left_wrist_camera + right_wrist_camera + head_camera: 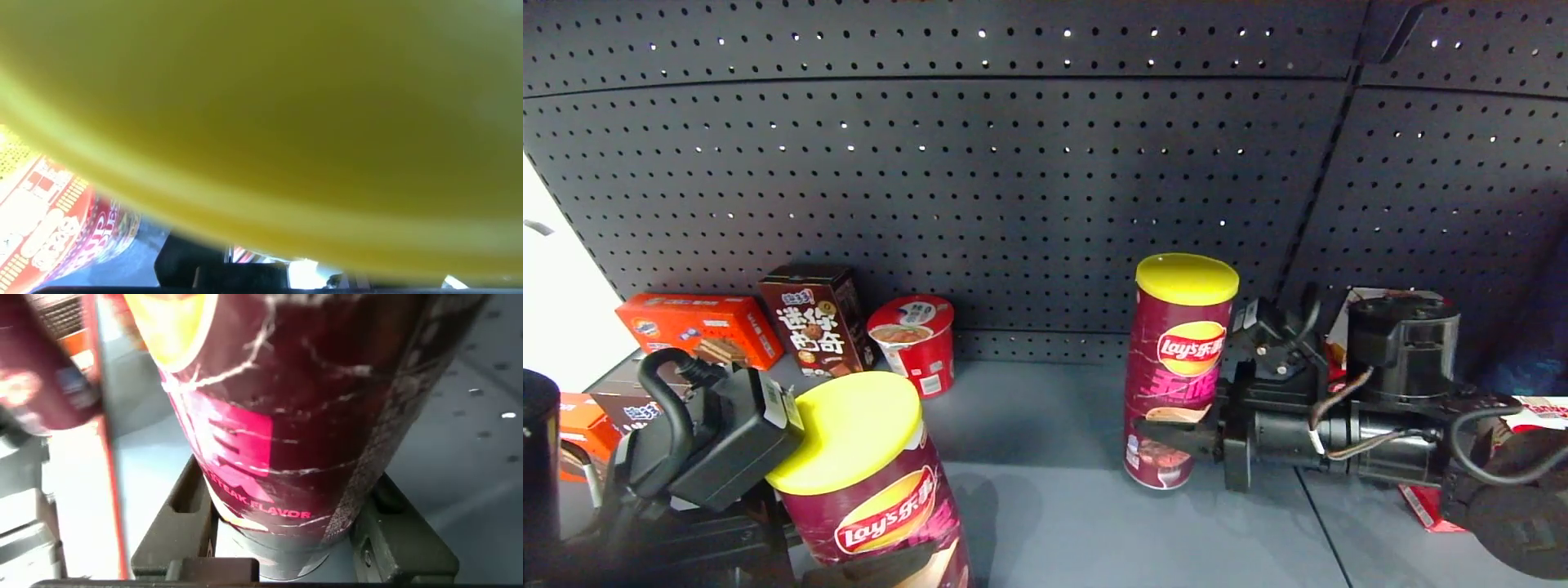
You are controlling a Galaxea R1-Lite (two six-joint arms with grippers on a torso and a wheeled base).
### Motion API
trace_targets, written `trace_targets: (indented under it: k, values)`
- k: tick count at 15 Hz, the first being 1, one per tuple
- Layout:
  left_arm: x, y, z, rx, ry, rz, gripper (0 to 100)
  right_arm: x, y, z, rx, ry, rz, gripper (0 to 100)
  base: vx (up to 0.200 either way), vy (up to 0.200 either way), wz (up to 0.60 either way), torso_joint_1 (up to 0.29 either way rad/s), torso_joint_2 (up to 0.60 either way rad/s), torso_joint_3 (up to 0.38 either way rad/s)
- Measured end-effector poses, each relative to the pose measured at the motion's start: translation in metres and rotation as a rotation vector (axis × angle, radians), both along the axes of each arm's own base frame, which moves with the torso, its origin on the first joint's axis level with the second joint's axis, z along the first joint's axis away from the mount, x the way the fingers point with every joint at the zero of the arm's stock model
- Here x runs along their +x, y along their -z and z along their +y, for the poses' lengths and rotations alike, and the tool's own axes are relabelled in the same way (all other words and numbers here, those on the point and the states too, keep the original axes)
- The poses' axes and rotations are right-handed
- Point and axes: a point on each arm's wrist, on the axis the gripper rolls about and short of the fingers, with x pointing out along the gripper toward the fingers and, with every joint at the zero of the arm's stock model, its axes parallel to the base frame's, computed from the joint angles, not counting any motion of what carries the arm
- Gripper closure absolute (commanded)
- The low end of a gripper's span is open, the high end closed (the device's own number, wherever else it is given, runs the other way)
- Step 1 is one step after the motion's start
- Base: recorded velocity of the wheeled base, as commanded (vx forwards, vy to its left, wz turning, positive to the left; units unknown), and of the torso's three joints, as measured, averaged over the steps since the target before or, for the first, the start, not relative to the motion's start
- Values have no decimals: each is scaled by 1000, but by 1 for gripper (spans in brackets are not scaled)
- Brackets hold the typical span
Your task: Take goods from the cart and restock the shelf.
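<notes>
The grey metal shelf [1045, 490], backed by a black perforated panel [1013, 188], carries an upright maroon crisp tube [1180, 359] with a yellow plastic lid, right of centre. The right gripper [1168, 429] has its fingers pinching this tube low down. At front left a tilted maroon crisp tube [882, 498], also yellow-lidded, is clasped by the fingers of the left gripper [866, 572]. At back left are an orange cardboard box [698, 327], a brown cardboard box [817, 314] and a red paper noodle cup [915, 335].

Dim shelf [1054, 506], soft shadows, wrist views blurred.
Light specks through pegboard [1013, 163] holes; white blowout at head view's left edge; yellow lid [261, 98] defocused.
</notes>
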Motion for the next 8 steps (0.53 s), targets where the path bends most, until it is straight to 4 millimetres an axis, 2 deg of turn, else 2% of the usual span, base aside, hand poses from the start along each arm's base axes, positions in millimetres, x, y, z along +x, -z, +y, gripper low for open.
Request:
trace_targets:
  k: [4, 8]
  values:
    - [1, 1, -1, 5, -1, 6, 100, -27, -2, 1, 27, -45, -3, 100, 0, 0, 0, 0, 0, 0]
    - [5, 3, -3, 12, -4, 15, 100, -40, 2, 2, 41, -74, -18, 100, 0, 0, 0, 0, 0, 0]
